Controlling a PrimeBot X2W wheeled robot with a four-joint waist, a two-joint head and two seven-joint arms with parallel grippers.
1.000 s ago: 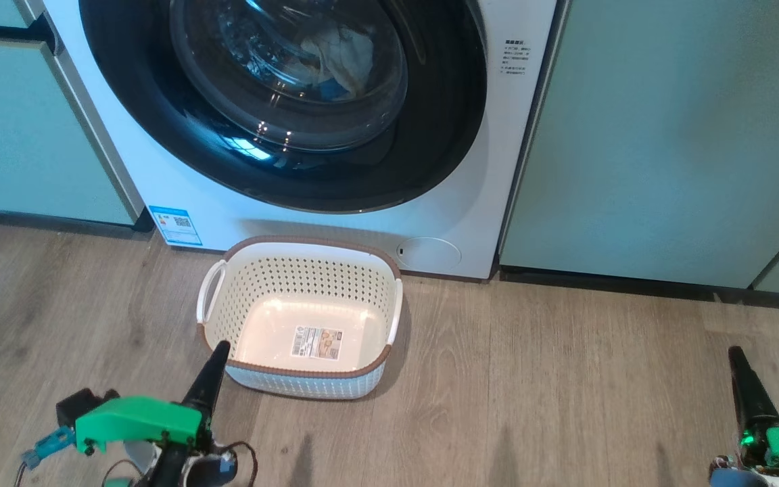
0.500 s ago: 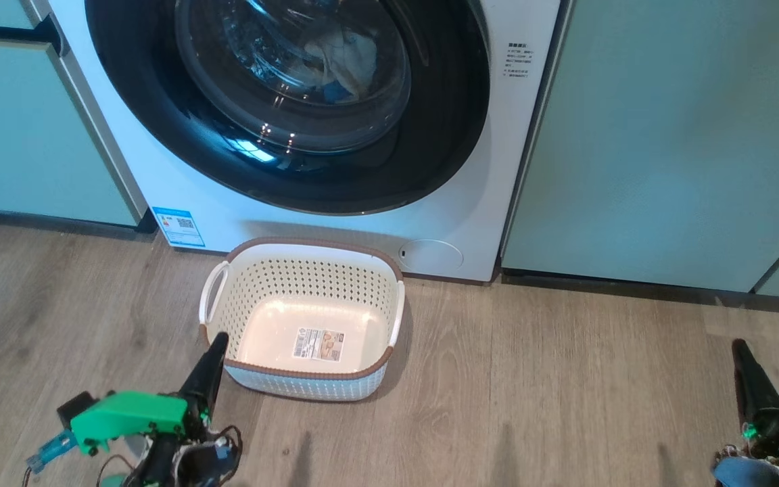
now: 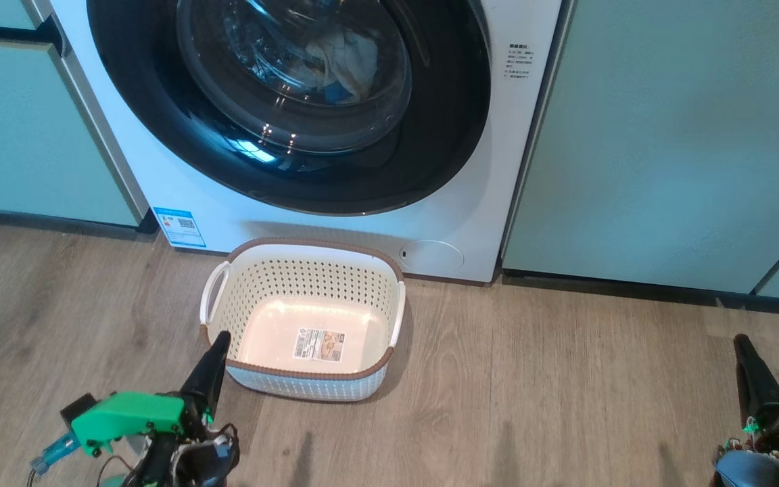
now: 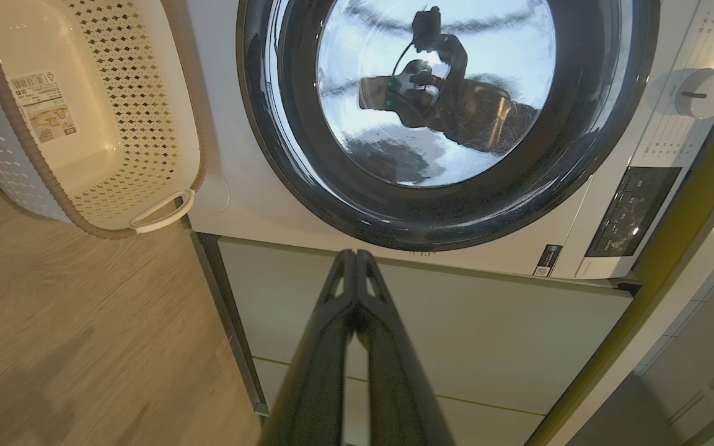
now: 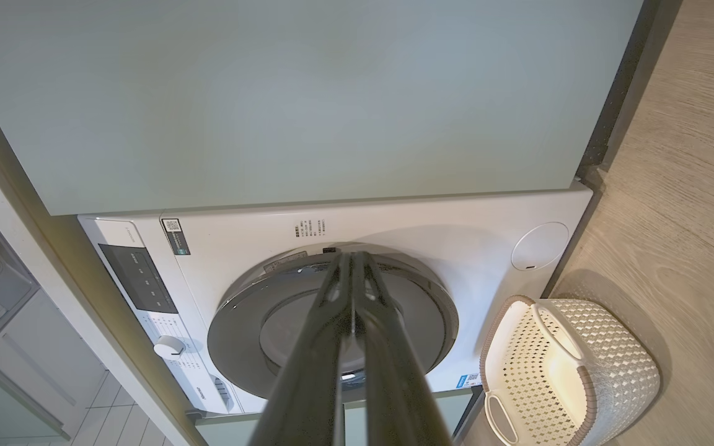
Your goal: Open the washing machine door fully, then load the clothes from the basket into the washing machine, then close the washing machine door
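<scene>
The washing machine (image 3: pixel 241 216) stands white and front-loading, and its door (image 3: pixel 430 101) is closed flat against it, black rim glossy. Through the glass I see pale clothes (image 3: pixel 342 57) with a blue patch lying in the drum. The cream perforated basket (image 3: pixel 308 241) sits on the floor right before the machine with nothing in it but its sticker. My left gripper (image 3: pixel 219 336) is shut, its tip beside the basket's near left corner. My right gripper (image 3: pixel 740 338) is shut, far right over the floor. The left wrist view has the door (image 4: pixel 282 155) and basket (image 4: pixel 165 74) beyond the shut left gripper (image 4: pixel 352 254). The right gripper (image 5: pixel 352 255) is likewise shut in its wrist view.
Pale green cabinets flank the machine on the left (image 3: pixel 17 135) and right (image 3: pixel 667 135). A wooden floor (image 3: pixel 531 392) spreads between basket and right gripper. A blue label (image 3: pixel 178 226) and round service cap (image 3: pixel 432 256) mark the machine's base; its knob (image 4: pixel 701 93) is near the control panel.
The head view has shifted slightly. Both grippers have barely moved, still shut. Door and basket have not moved.
</scene>
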